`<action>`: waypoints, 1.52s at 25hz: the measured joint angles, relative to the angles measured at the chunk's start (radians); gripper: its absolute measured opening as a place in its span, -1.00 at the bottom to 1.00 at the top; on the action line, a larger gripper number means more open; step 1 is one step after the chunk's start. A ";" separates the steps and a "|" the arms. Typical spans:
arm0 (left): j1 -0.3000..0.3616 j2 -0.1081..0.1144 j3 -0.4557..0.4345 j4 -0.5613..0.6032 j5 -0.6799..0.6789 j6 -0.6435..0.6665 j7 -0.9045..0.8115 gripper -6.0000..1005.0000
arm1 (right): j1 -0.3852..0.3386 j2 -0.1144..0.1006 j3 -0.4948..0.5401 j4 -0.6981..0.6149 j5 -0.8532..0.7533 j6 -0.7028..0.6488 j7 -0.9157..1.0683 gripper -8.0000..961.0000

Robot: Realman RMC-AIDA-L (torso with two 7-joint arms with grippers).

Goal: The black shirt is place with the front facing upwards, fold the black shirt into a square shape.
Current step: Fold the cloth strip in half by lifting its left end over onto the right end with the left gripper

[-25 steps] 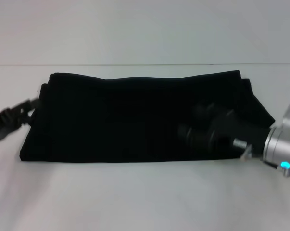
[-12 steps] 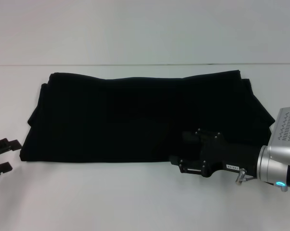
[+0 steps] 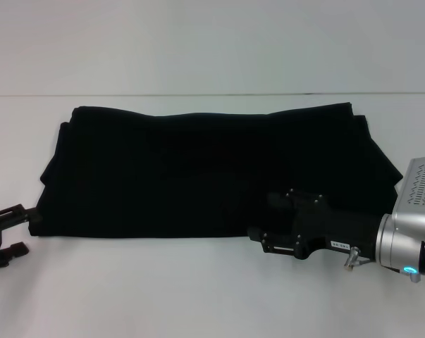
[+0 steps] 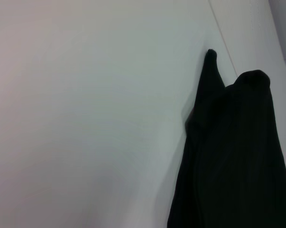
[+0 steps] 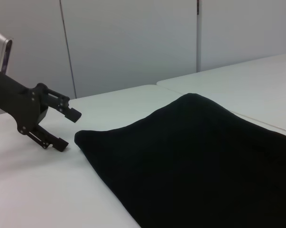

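The black shirt (image 3: 198,169) lies flat on the white table (image 3: 198,296) as a long folded band with no lettering showing. My left gripper (image 3: 25,231) stands open just off the shirt's near left corner, clear of the cloth. The right wrist view shows that same left gripper (image 5: 69,129) with its fingers spread, beside the corner of the shirt (image 5: 204,161). Over the shirt's near edge at the right, my right gripper (image 3: 260,217) is low and looks open, holding nothing. The left wrist view shows only the shirt's end (image 4: 237,156) on the table.
A seam line (image 3: 198,94) crosses the table behind the shirt. Bare white tabletop runs along the front and at both ends of the shirt. Pale wall panels (image 5: 133,42) stand beyond the table in the right wrist view.
The right gripper drew back from on top of the shirt to its near edge, then stayed put. The left gripper left the shirt's left end, dropped toward the front, then edged back to the near corner.
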 joint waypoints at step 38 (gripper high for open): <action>-0.130 -0.045 0.023 0.032 0.112 -0.119 0.017 -0.22 | 0.003 0.002 -0.008 0.014 0.001 -0.006 0.001 0.74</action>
